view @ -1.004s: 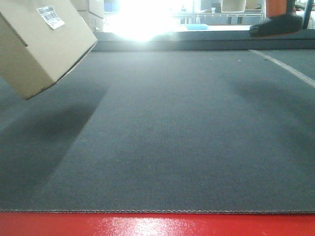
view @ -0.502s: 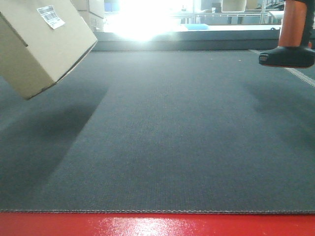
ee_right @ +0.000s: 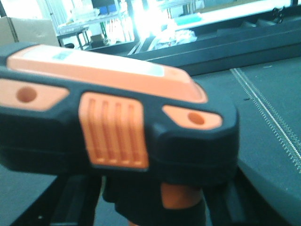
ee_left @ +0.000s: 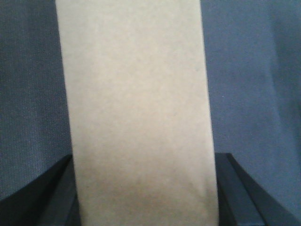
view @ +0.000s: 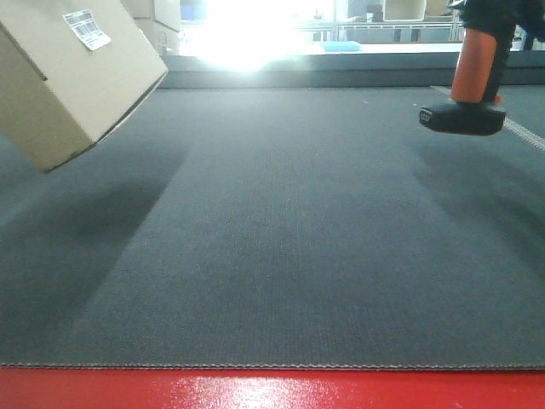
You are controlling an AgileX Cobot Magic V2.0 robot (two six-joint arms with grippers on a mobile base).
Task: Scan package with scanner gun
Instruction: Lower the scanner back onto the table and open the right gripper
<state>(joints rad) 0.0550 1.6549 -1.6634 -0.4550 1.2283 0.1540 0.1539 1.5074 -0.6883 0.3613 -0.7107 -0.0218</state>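
Note:
The package (view: 72, 81), a tan cardboard box, hangs tilted above the grey mat at the upper left, its white barcode label (view: 88, 28) facing up and right. Seen from the left wrist, the package (ee_left: 136, 108) fills the middle, and my left gripper (ee_left: 146, 200) is shut on it, black fingers (ee_left: 49, 197) pressing either side. The scanner gun (view: 471, 81) hangs above the mat at the upper right, orange handle upright over its black base. In the right wrist view my right gripper (ee_right: 150, 205) is shut on the scanner gun (ee_right: 113, 122) below its black-and-orange head.
A grey mat (view: 281, 239) covers the table, with a red strip (view: 272, 389) along the near edge. A white seam line (view: 519, 129) runs along the right side. A dark raised ledge (view: 306, 78) bounds the back, with boxes and bright glare beyond.
The scanner gun has come down and leftward into the front view, its handle now tilted slightly. The package has stayed in place.

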